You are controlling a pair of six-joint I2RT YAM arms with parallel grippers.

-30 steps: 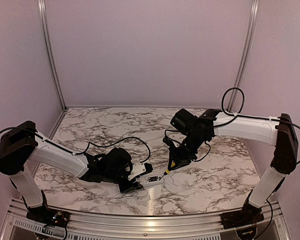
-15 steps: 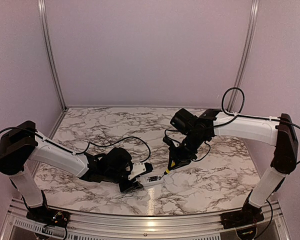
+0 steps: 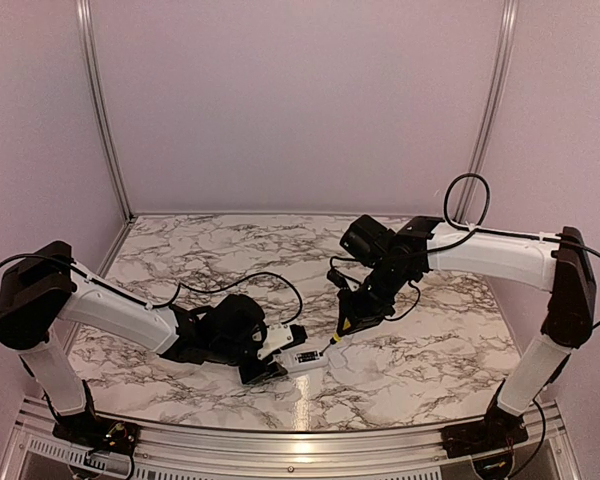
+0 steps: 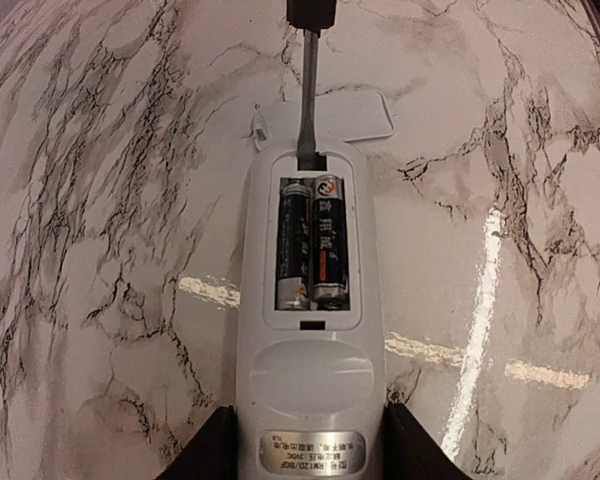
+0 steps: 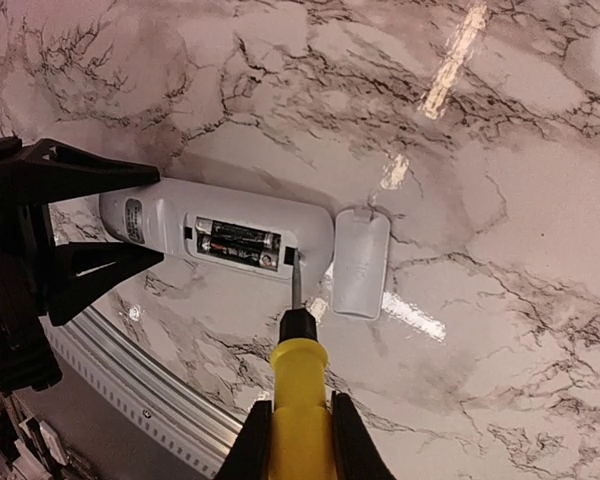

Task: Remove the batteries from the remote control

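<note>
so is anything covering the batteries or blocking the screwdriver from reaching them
Nothing visible does. The cover lies off on the table past the remote control, and both batteries sit exposed. The screwdriver, held in the right fingers, has its tip at the notch just beyond them.

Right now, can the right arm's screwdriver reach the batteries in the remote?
Probably yes: the flat white cover lies beside the slim white remote, leaving the small dark batteries exposed, and the tip of the yellow-handled screwdriver is at the compartment's edge.
</note>
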